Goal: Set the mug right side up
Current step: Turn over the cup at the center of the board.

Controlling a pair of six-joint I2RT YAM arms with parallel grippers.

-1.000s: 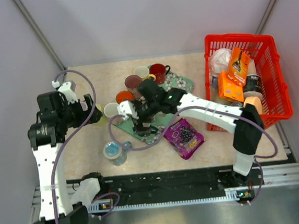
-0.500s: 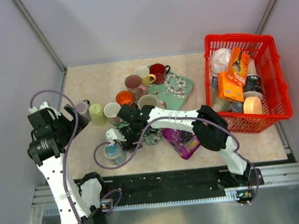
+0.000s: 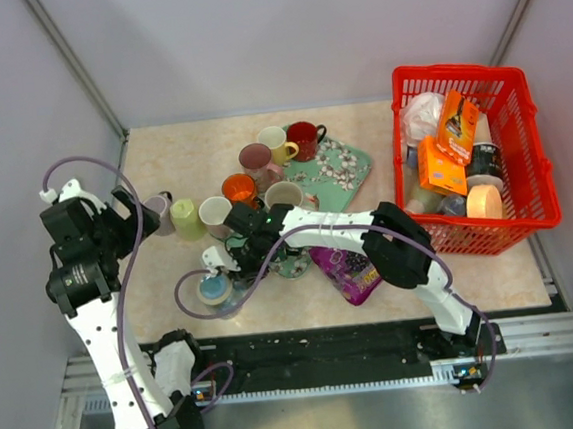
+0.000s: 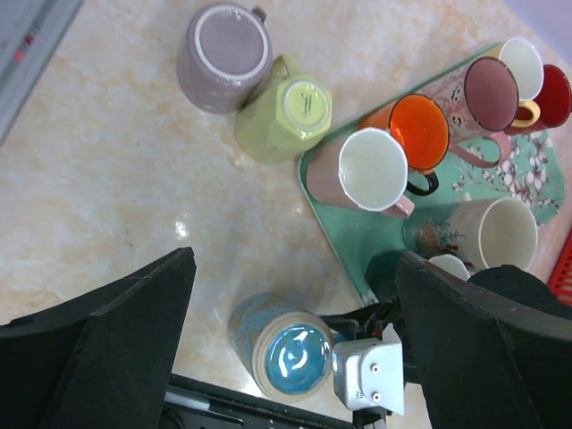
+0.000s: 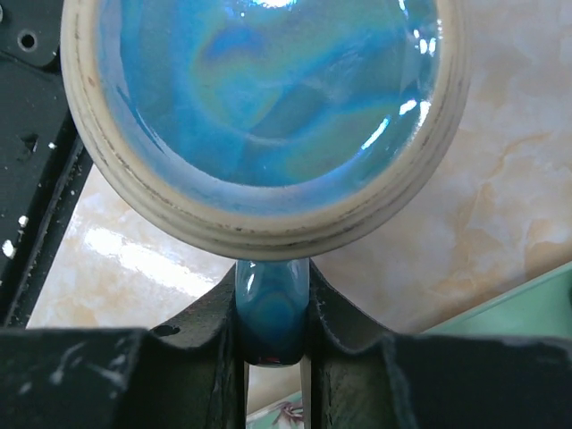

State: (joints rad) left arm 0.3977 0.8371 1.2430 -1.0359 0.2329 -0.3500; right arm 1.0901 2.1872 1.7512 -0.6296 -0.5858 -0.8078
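At the near edge of the surface, just off the near-left corner of the green flowered tray, the blue mug stands upside down, its glazed blue base ringed in beige and turned up to the light. Its handle points toward the tray. The right gripper has reached across from the right and come in low. In the right wrist view its fingers are drawn in narrow and press on the handle from both sides, with the mug's base filling the space above them.

The left gripper hangs above the left part of the surface, well apart from the blue mug and touching nothing. In the left wrist view its two dark fingers are spread wide with nothing between them.

Below it a lilac mug and a yellow-green mug sit bottom-up on the surface, touching one another, just beside the tray's left edge. On the tray a pale pink mug and an orange mug stand open side up, with more mugs behind them. A purple snack packet lies by the tray's near-right edge. A red basket full of packets stands at the right.
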